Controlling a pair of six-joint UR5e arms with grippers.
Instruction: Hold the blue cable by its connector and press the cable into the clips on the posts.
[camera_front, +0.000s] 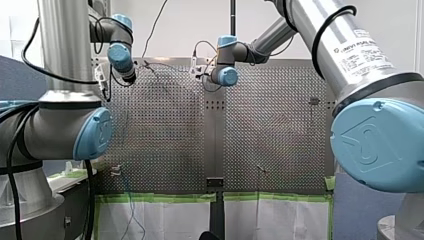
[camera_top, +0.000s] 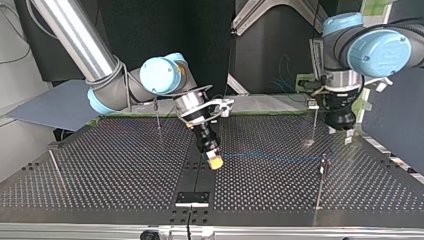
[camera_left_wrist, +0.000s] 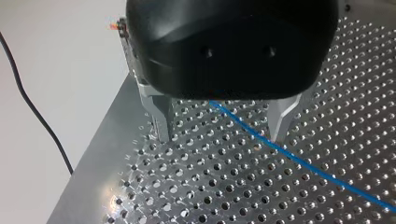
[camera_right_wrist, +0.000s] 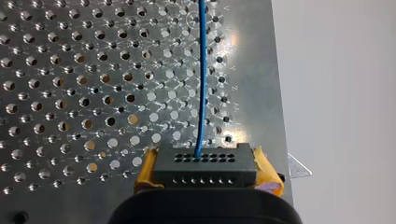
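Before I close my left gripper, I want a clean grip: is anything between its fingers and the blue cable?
Nothing visible. In the left wrist view the left gripper is open, and the blue cable runs bare over the perforated table between its metal fingers, close by one tip.

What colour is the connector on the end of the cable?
Black connector, clearest in the right wrist view.
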